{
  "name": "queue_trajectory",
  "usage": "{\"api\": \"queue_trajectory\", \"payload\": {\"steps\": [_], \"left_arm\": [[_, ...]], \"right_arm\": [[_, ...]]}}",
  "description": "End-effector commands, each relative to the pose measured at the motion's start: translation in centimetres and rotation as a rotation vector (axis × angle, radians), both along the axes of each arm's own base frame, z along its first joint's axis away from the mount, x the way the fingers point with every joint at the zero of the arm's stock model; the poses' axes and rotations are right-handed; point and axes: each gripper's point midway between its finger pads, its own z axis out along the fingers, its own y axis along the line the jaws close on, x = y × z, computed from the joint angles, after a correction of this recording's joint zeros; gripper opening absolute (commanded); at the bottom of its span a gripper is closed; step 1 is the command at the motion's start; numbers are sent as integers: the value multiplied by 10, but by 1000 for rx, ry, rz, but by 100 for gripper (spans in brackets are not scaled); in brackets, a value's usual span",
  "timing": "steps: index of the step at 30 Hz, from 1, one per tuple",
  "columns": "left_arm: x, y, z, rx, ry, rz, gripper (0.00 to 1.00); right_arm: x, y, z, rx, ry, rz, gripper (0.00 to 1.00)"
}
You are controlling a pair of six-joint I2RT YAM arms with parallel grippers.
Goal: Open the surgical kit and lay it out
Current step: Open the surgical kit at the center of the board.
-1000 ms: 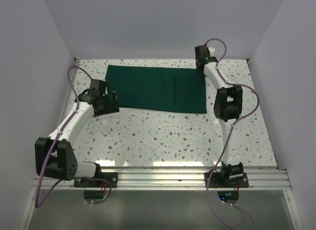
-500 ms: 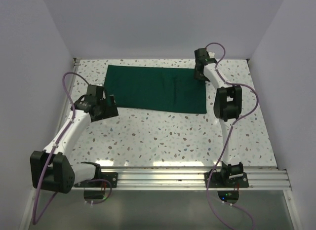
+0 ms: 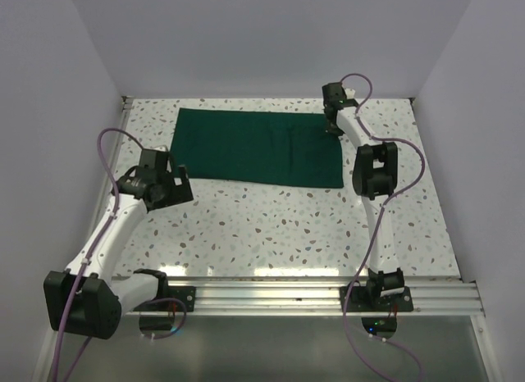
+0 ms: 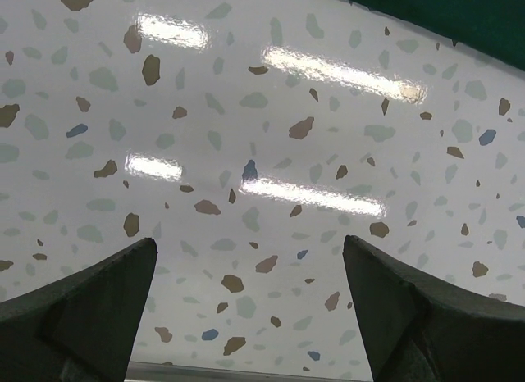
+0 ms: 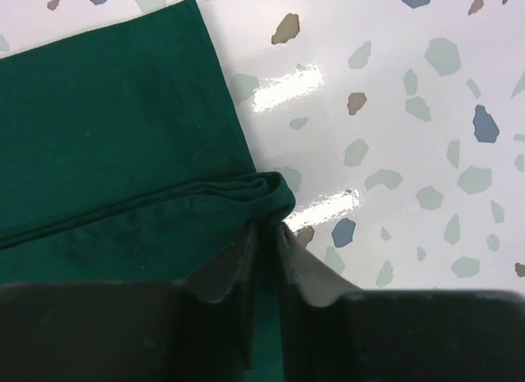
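The dark green cloth wrap (image 3: pixel 258 147) lies flat and spread at the back of the table. No steel tray or instruments show in any view. My right gripper (image 3: pixel 335 120) is at the cloth's far right corner, shut on a bunched fold of the cloth (image 5: pixel 267 193). My left gripper (image 3: pixel 168 185) hangs open and empty over bare table just off the cloth's near left corner; its fingers (image 4: pixel 82 304) frame speckled tabletop, with a sliver of cloth (image 4: pixel 459 13) at the top right of the left wrist view.
The speckled white tabletop (image 3: pixel 271 226) is walled on the left, back and right. A metal rail (image 3: pixel 271 292) with both arm bases runs along the near edge. Purple cables loop off both arms.
My left arm has drawn back toward the near left, away from the cloth's left edge. My right gripper has lowered at the cloth's far right corner and closed on a bunched fold.
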Motion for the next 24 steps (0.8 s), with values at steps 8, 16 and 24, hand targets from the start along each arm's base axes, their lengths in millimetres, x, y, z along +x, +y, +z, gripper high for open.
{"api": "queue_trajectory", "payload": {"steps": [8, 16, 24], "left_arm": [[-7, 0, 25, -29, -79, 30, 100], [4, -9, 52, -72, -155, -10, 100], [0, -12, 82, -101, -238, -24, 100]], "right_arm": [[8, -2, 11, 29, -46, 1, 0], [-10, 2, 87, 74, -120, 7, 0], [-59, 20, 131, 100, -91, 105, 0]]}}
